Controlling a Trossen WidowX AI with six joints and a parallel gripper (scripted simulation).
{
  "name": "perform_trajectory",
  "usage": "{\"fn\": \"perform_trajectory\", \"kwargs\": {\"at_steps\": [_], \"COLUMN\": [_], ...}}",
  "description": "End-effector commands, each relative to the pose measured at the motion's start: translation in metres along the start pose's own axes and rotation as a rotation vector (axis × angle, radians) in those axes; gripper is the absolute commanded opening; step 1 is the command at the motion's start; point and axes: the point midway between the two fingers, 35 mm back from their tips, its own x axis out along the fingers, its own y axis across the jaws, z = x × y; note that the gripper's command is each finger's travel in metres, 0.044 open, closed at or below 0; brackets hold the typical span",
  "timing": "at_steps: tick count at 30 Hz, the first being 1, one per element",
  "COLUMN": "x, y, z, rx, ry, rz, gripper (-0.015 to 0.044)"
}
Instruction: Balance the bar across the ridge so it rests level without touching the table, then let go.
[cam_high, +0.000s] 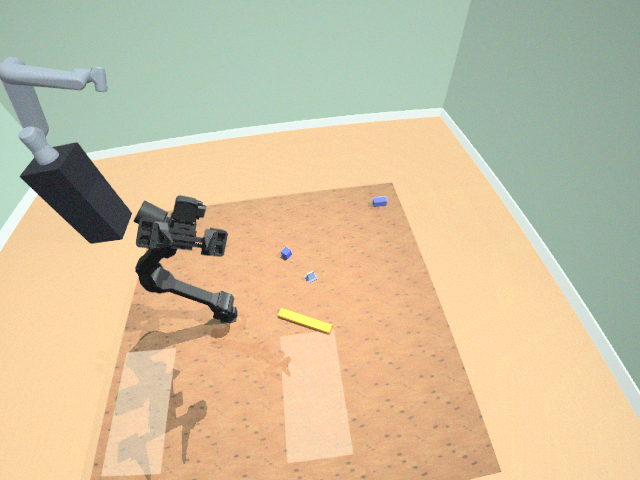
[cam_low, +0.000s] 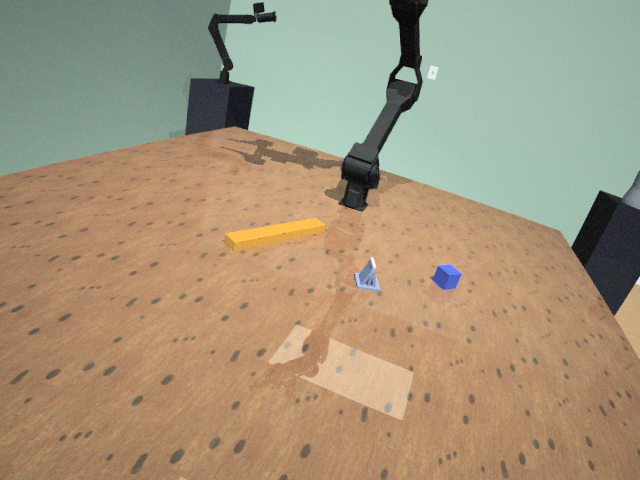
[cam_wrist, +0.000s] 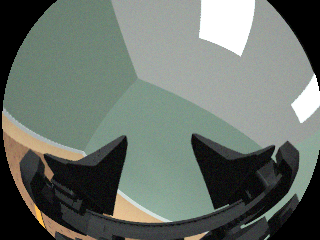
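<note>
"State?"
"End effector (cam_high: 180, 238) (cam_wrist: 159, 139) part-open, nothing in it. It's up high, well apart from the ridge (cam_high: 310, 276) (cam_low: 368, 276), fingers aimed at the walls."
"Bar?"
"Flat on the worktop (cam_high: 392, 310) (cam_low: 155, 310), near the ridge but not touching it. Cube (cam_high: 286, 253) (cam_low: 447, 276) is near the ridge too, on the side away from the bar (cam_high: 305, 320) (cam_low: 273, 233). Nothing's balanced yet."
"What could go wrong?"
"First, the pick. My wrist view has the ridge nowhere in it, so a bad turn on the way down could land me crooked. Grip off-middle and the bar tips once I let go."
"And at the ridge?"
"Its top is narrow. Set the bar down skewed or off-centre and one end drops to the worktop. Press too hard and I'd likely shove the ridge; it looks small and light."
"Cube?"
"Close enough that a swinging bar end or a wide finger might clip it."
"Release?"
"Uneven opening could drag the bar sideways. I'd open slowly, then back straight up."
</note>
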Motion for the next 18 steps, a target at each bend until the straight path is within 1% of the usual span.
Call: {"fn": "perform_trajectory", "kwargs": {"at_steps": [1,12,18], "x": [0.014,0.035,0.035], "y": [0.044,0.151,0.213], "z": [0.003,0.002,-0.012], "rx": [-0.019,-0.017,0.012], "ry": [-0.01,-0.012,0.06], "rz": [0.098,0.352,0.526], "gripper": [0.0315,0.0315,0.0315]}}
